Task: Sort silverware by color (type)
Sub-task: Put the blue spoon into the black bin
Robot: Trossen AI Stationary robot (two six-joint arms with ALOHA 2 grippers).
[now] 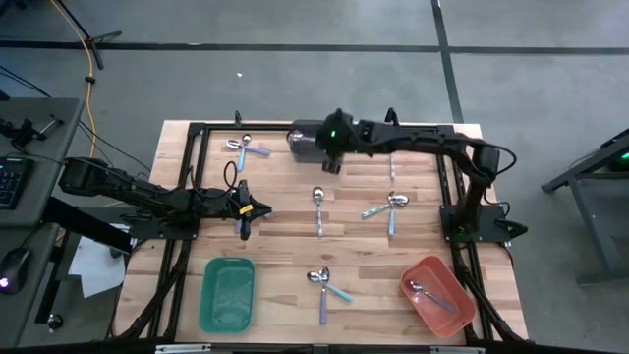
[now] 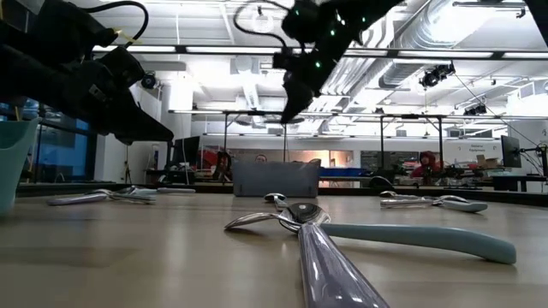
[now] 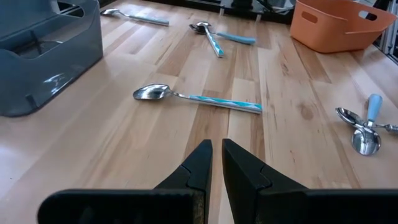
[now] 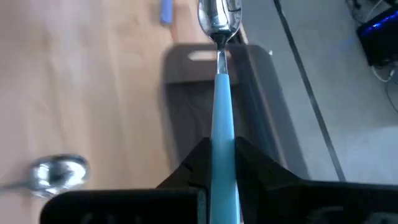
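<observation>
Several small spoons lie flat on the wooden table: a pair (image 1: 246,147) near the far left, a single one (image 1: 319,211) in the middle, a crossed pair (image 1: 388,206) to its right and another pair (image 1: 324,282) near the front edge. One spoon (image 1: 428,292) lies in the red bin (image 1: 454,280). My right gripper (image 1: 332,160) hangs over the dark grey bin (image 1: 307,143), shut on a light-blue-handled spoon (image 4: 221,93). My left gripper (image 3: 217,155) is shut and holds nothing, low over the table's left middle (image 1: 246,210). My right gripper pinches the spoon's light blue handle (image 4: 222,134) between its two fingers, coming from above and pointing down. The handle runs along the fingers, and the metal bowl (image 4: 217,15) sticks out beyond their tips. The spoon is lifted clear above the grey bin (image 4: 249,106).
A green bin (image 1: 228,293) stands at the near left, the red bin at the near right and the grey bin at the far middle. A black frame (image 1: 187,187) runs along the table's sides. In the left wrist view, a blue-handled spoon (image 3: 199,99) lies ahead of my left gripper.
</observation>
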